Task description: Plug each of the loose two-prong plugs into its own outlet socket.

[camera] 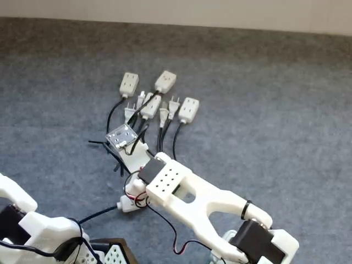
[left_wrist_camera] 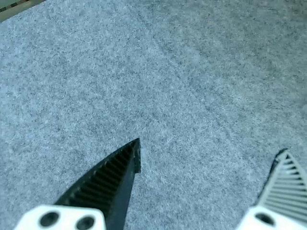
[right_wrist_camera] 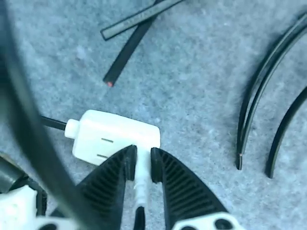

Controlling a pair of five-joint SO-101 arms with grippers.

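Right gripper point(right_wrist_camera: 142, 157) clamped on slim white plug point(right_wrist_camera: 142, 184) against white rectangular outlet socket point(right_wrist_camera: 112, 134), left gripper point(left_wrist_camera: 211, 148) spread wide above grey carpet point(left_wrist_camera: 192, 72)

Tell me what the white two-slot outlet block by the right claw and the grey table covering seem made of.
White two-slot outlet block: likely moulded plastic, smooth with slight sheen. Grey table covering: probably felt or short-pile carpet, matte fuzzy speckled texture.
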